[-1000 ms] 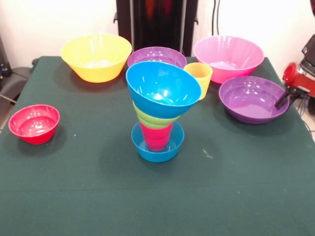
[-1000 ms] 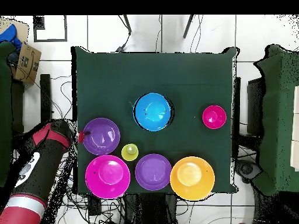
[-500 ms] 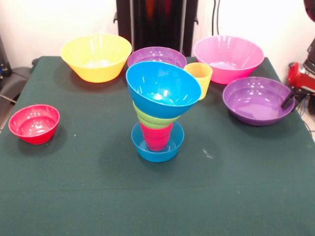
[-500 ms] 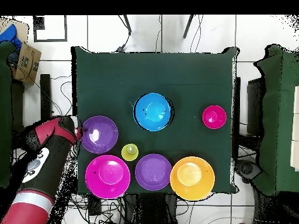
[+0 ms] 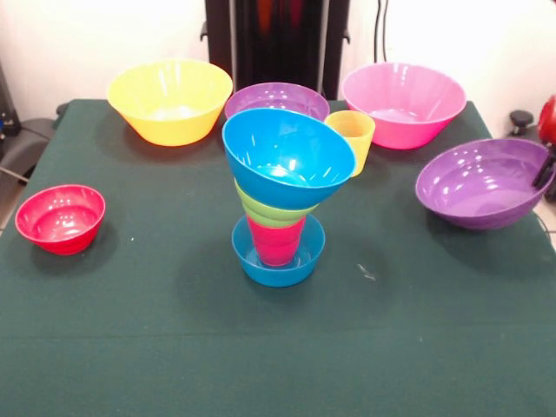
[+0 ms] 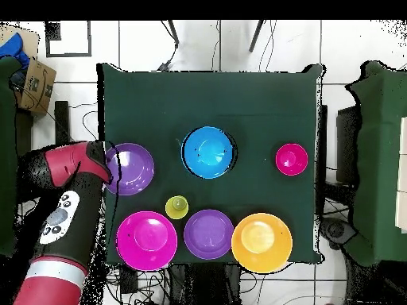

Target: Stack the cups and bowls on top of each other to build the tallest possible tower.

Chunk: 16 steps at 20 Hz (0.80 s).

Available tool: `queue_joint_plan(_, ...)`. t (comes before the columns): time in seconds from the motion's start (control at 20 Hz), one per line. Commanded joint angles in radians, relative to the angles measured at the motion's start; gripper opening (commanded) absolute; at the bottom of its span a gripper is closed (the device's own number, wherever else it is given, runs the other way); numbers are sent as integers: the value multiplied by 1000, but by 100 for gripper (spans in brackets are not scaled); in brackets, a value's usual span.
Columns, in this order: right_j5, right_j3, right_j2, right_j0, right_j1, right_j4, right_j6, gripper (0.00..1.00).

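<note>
No readable text, labels, brands or numbers anywhere.

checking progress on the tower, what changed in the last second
The arm has carried the medium purple plastic bowl over the green table, tilted, toward the table's edge. The leaning tower, yellow ribbed cup, small red bowl and back-row bowls stayed put.

The bowls are all showing as glossy, smooth plastic: the large yellow bowl [image 5: 170, 100], the large pink bowl [image 5: 403, 102] and the tilted purple bowl [image 5: 485, 182] are catching bright highlights. The yellow cup [image 5: 350, 139] is looking like plastic too. The tabletop [image 5: 156, 347] is wearing a matt dark green cloth. The arm [image 6: 67, 214] is showing smooth red and black casing.
</note>
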Motion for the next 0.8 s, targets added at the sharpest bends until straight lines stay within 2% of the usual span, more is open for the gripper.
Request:
queue_joint_plan(0.05, 207, -109, 102, -45, -78, -12, 1, 0)
queue_joint_plan(0.15, 267, -153, 73, -49, -84, -38, -14, 0)
queue_joint_plan(0.4, 464, -264, 61, -93, -122, -63, -71, 0)
queue_joint_plan(0.6, 557, -324, 44, -124, -144, -98, -125, 0)
queue_joint_plan(0.8, 593, -327, 58, -158, -187, -122, -179, 0)
